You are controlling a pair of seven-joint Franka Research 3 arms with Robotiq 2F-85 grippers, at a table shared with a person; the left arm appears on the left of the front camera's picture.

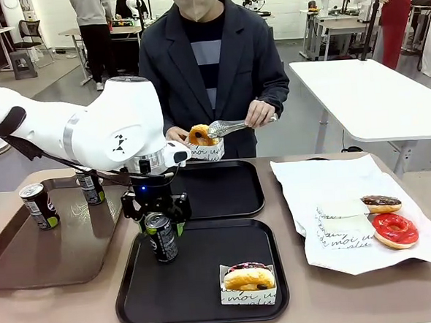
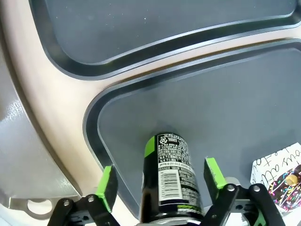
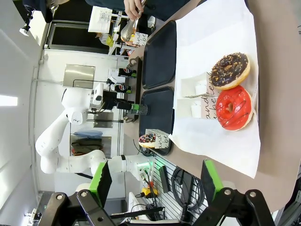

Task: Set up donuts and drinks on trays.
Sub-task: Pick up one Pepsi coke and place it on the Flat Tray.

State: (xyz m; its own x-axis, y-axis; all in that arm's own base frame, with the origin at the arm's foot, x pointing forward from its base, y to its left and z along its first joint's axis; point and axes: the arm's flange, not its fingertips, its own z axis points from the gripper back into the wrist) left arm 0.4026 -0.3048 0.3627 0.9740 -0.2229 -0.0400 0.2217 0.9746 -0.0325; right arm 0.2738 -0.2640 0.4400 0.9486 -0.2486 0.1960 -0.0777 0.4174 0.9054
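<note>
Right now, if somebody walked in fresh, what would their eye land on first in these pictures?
First the left gripper, jaws open either side of a black can standing on the near tray. Behind it, a person's tongs hold a donut over a paper sleeve above the far tray. The red-iced donut on the white paper at the right stands out too.

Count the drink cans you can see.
3. One can stands on the near black tray, between the left gripper's open jaws. Two stand on the brown tray: one at its left, one partly behind the left arm. Others may be hidden.
</note>
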